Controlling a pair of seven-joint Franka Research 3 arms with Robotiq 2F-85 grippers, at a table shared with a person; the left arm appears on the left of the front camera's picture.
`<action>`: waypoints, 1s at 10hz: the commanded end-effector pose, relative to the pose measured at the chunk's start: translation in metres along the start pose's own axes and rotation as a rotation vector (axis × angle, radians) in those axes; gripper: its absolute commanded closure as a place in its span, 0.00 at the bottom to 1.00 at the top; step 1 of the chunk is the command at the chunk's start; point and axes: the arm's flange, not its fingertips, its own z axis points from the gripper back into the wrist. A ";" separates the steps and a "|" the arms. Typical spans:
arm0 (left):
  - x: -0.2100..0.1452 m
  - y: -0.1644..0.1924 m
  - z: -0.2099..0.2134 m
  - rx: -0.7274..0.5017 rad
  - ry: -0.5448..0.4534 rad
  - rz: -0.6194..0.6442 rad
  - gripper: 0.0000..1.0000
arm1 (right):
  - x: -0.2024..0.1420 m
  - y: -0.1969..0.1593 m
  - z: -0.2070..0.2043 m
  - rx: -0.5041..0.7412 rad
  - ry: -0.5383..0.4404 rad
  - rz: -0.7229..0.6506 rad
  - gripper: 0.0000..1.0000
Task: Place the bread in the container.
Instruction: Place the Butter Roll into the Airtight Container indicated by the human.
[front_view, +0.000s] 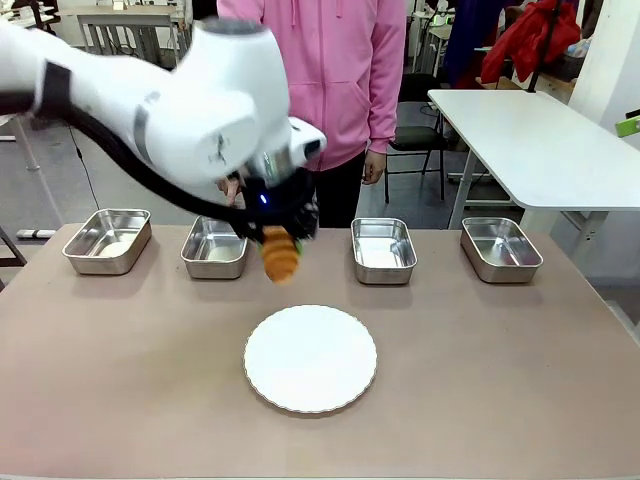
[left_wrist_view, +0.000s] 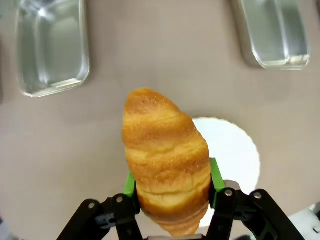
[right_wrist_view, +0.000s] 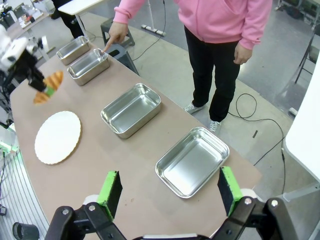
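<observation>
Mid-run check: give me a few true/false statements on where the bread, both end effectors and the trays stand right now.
1. The left end effector is shut on the bread. True.
2. The bread lies on the plate. False: it is held in the air, and the plate is bare.
3. Four trays stand in a row on the far side. True.
4. The right end effector grips a tray. False: it is open with nothing between its pads.
5. The person's hand points at the second tray from the robot's left. True.
</observation>
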 end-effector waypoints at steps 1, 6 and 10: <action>0.050 0.035 0.009 0.024 0.060 -0.033 0.40 | 0.002 0.001 0.001 0.005 -0.013 0.005 0.00; 0.142 0.105 -0.023 0.047 0.133 -0.145 0.40 | 0.002 0.001 0.001 0.005 -0.013 0.005 0.00; 0.141 0.113 -0.040 0.090 0.130 -0.101 0.40 | 0.002 0.001 0.001 0.005 -0.013 0.005 0.00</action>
